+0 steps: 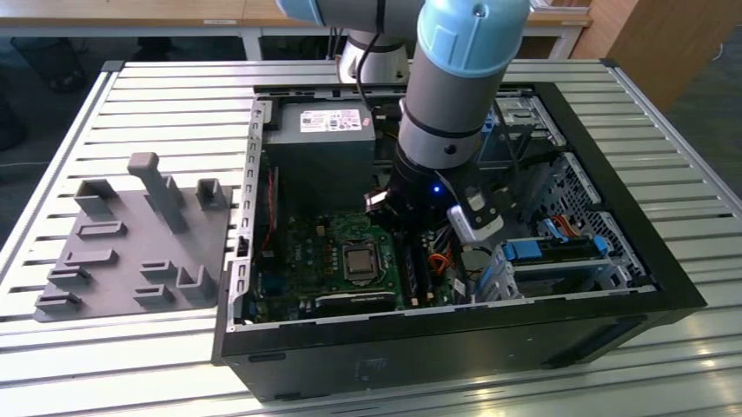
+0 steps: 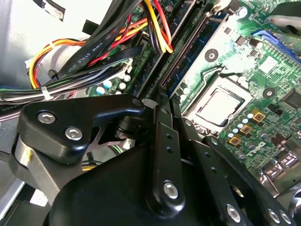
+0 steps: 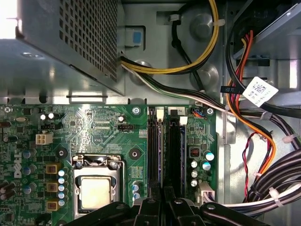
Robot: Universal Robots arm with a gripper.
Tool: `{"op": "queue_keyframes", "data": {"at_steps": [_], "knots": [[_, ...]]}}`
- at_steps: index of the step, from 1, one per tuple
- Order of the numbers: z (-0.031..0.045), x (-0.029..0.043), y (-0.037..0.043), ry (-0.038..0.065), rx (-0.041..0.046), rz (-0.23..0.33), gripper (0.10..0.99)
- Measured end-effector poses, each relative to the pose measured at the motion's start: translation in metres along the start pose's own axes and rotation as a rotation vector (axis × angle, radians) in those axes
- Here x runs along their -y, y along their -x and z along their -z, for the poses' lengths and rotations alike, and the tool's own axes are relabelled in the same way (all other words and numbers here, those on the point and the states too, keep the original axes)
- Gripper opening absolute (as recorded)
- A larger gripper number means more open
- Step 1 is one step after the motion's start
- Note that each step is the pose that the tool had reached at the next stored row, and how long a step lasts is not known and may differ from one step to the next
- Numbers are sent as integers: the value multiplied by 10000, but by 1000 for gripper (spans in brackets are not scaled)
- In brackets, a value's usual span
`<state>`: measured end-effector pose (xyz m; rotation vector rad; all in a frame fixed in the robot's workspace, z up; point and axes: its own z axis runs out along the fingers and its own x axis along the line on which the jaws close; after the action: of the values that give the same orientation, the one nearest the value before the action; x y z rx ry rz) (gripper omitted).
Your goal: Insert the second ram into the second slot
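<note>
My gripper (image 3: 162,201) is low over the motherboard's memory slots (image 3: 175,150), its two black fingers (image 2: 160,127) drawn close together. Below them stands the second ram (image 3: 162,155), seen edge-on as a thin dark-blue strip running along the slots beside the processor socket (image 3: 96,190). White latch tabs (image 3: 182,120) mark the slots' far ends. How deep the stick sits in its slot is hidden by the fingers. In the exterior view the arm (image 1: 447,130) reaches straight down into the open computer case (image 1: 603,261).
Bundles of black, orange and yellow cables (image 3: 263,155) run close beside the slots. The power supply box (image 1: 319,148) sits in the case's far left corner. A grey holder plate (image 1: 139,243) with upright pegs lies on the slatted table at the exterior view's left.
</note>
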<state>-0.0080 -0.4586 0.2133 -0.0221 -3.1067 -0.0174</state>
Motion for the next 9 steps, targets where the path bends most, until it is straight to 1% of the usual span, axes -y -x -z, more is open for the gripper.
{"op": "queue_keyframes", "data": {"at_steps": [5,9], "knots": [[-25,0,1,-1,-1,0,137],[-29,0,1,-2,-1,0,137]]}}
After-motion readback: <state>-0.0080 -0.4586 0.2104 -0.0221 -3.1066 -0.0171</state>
